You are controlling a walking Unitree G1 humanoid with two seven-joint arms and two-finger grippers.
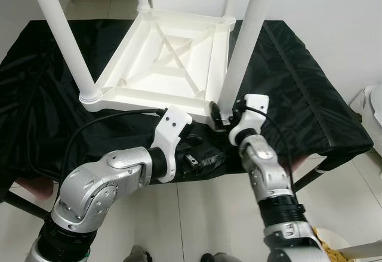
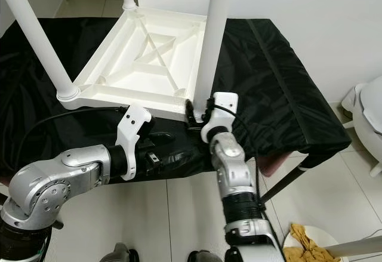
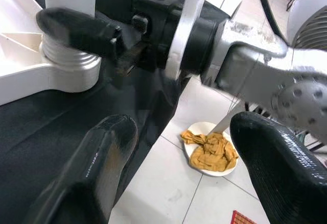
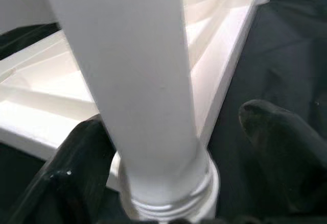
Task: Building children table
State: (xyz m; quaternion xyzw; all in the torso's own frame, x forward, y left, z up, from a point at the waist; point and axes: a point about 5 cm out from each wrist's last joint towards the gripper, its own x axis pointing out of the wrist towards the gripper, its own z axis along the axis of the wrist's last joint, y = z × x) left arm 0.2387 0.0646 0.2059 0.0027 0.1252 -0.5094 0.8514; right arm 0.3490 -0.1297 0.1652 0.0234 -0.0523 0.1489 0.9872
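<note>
Left eye view: right end effector point(image 1: 222, 114) at near-corner leg point(image 1: 243, 41) of the upturned children's table point(image 1: 164, 65).
Nearest, left end effector point(image 1: 203, 157) hovers over the black-draped worktop point(image 1: 310, 95), fingers spread, holding nothing, likely standing by. Just beyond, the right one's fingers bracket the leg's base, probably to seat it; full clamp unclear. Farther back, other legs stand upright.
</note>
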